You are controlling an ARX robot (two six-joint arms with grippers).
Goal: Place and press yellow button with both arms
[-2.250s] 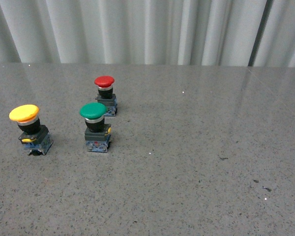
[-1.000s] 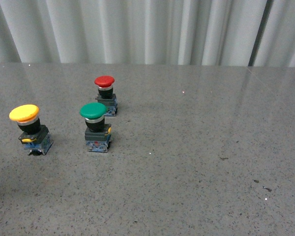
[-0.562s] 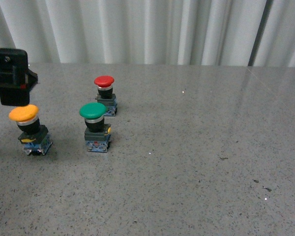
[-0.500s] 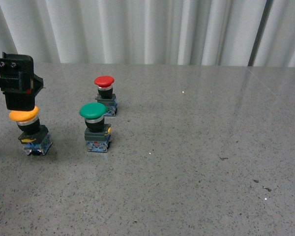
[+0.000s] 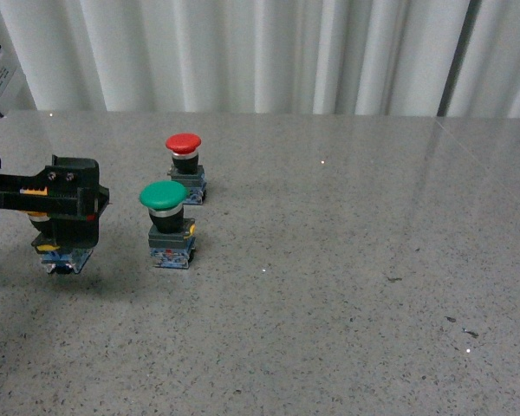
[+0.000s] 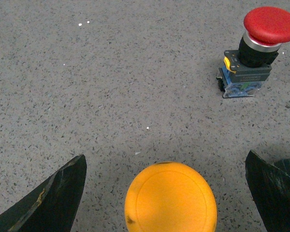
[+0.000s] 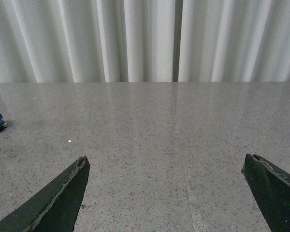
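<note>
Left hand (image 6: 164, 157), widely parted, either side of the yellow button (image 6: 170, 199).

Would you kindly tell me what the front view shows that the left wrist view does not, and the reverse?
Only the front view shows the whole green button and the base of the yellow button. Only the left wrist view shows its cap uncovered, between the fingers of the open left gripper. Both show the red button and the table.
</note>
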